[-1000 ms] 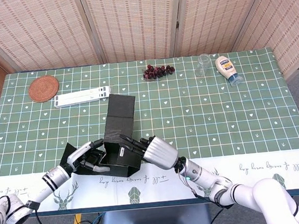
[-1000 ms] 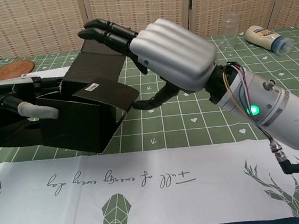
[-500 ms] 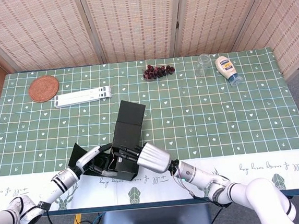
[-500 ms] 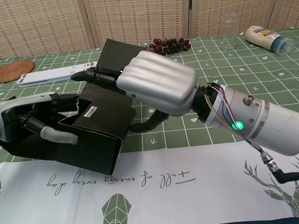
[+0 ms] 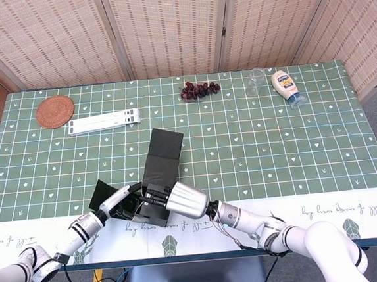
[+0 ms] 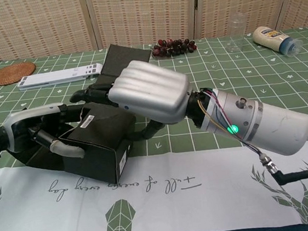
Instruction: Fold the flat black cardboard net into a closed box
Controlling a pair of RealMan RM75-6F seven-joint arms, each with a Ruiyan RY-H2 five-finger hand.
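Left to right in the chest view: left hand [image 6: 40,133] wrapped around the near-left end of the black cardboard box [image 6: 98,138], one pale fingertip pressed on its front wall; a small white label visible on the top flap, lost from overhead. Right hand [image 6: 140,92] lying palm-down over the flap, dark fingers extended across it, pressing rather than gripping. From the head view: the long lid panel [image 5: 165,149] reaching back across the green tablecloth [image 5: 256,155], box at the near table edge. Compared with a second ago: box slid nearer, flap pushed flatter, right hand lower.
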